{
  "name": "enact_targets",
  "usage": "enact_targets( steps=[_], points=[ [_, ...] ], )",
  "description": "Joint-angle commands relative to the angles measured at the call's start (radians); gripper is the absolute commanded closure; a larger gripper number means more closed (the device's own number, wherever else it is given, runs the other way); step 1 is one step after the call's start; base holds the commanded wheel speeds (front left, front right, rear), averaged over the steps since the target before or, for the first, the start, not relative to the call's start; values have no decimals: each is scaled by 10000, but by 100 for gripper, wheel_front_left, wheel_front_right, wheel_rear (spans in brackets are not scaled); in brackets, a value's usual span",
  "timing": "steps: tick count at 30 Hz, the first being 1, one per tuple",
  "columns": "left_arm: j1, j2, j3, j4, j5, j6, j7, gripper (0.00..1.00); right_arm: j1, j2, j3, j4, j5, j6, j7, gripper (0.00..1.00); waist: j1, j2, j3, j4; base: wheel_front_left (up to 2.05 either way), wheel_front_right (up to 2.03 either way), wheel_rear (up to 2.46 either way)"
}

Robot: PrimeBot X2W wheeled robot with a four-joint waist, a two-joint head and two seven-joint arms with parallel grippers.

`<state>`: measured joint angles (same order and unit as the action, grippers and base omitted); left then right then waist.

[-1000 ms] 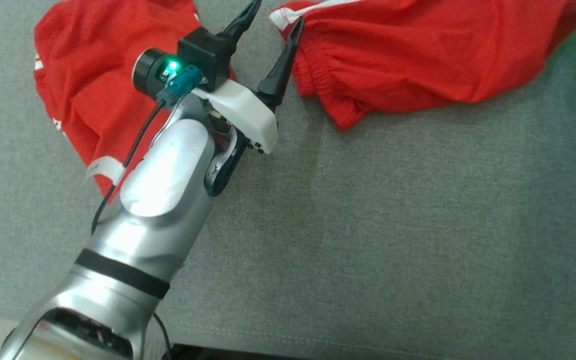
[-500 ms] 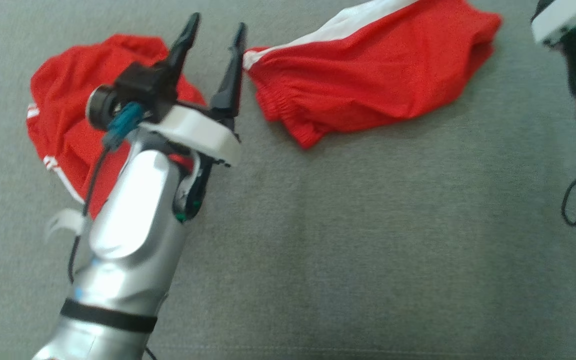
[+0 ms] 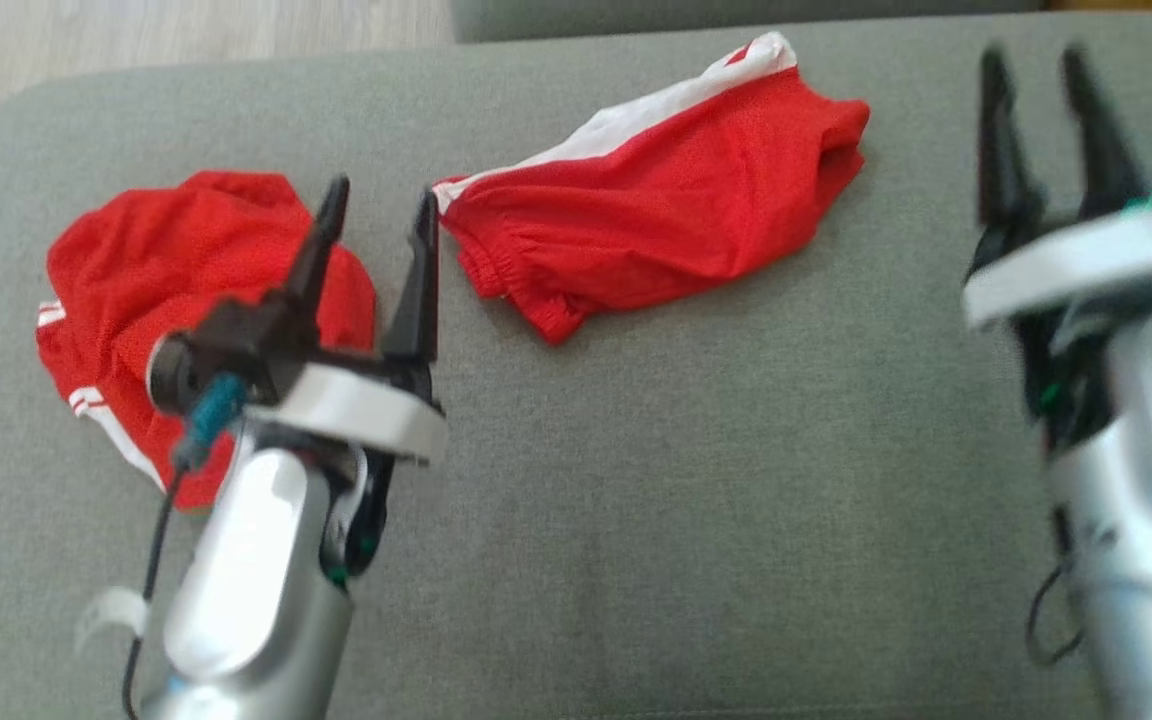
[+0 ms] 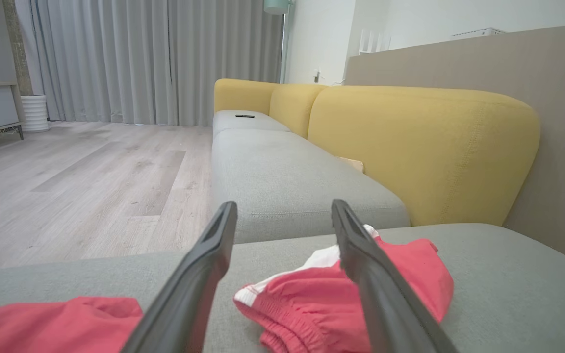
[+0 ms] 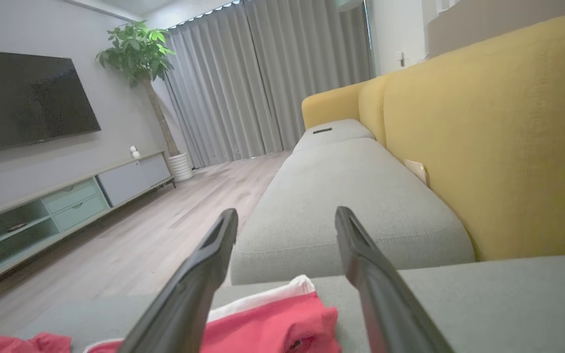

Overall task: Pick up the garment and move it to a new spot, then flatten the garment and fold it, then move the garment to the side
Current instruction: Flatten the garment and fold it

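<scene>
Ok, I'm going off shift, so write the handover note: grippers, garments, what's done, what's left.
Left gripper: open, empty, hovering between the two garments.
Right gripper: open, empty, off to the right of both.
Crumpled red garment lies at the left of the grey cushion; red garment with white stripe lies mid-cushion, bunched.
Done: neither looks neatly folded.
Left: pick one up, flatten, fold, move aside.

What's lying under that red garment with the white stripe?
The red garment with the white stripe lies on the grey sofa cushion, which shows all around it. Whatever its folds cover cannot be seen.
</scene>
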<state>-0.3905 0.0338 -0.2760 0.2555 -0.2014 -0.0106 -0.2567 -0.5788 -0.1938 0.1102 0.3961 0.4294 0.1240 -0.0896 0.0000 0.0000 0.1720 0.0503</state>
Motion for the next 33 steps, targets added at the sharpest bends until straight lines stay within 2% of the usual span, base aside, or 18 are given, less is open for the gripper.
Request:
enact_targets(
  steps=[1, 7, 15, 21, 30, 31, 32, 33],
  points=[
    [47, 181, 319, -511, 185, -37, -51, 0, 373, 323, 24, -568, -272, 67, -127, 0, 0, 0, -169, -83, 0, 0, 0],
    [1252, 168, 211, -957, -22, 217, -51, 0, 2141, 1151, -657, -1125, -811, 67, -338, 0, 0, 0, -495, -101, 0, 0, 0],
    [1976, 166, 21, -1272, -181, 449, -51, 0, 3235, 1419, -1031, -1275, -961, 67, -301, 0, 0, 0, -573, 38, 0, 0, 0],
    [1841, 165, -150, -1336, -236, 455, -51, 0, 2843, 1432, -1123, -1231, -873, 67, -11, 0, 0, 0, -258, 371, 0, 0, 0],
    [1570, 165, -507, -1284, -531, 501, -51, 0, 1114, 1422, -1312, -508, -1663, 67, 867, 0, 0, 0, 373, 1266, 0, 0, 0],
    [1547, 165, -562, -1273, -575, 518, -51, 0, 894, 1416, -1347, -360, -1718, 67, 931, 45, 0, 0, 432, 1376, 0, 0, 0],
    [1547, 165, -562, -1273, -575, 518, -51, 0, 894, 1416, -1347, -360, -1718, 67, 931, 45, 0, 0, 432, 1376, 0, 0, 0],
    [1531, 165, -612, -1264, -619, 534, -51, 0, 680, 1366, -1377, -214, -1824, 67, 940, 100, 0, 0, 490, 1481, 0, 0, 0]
  ],
)
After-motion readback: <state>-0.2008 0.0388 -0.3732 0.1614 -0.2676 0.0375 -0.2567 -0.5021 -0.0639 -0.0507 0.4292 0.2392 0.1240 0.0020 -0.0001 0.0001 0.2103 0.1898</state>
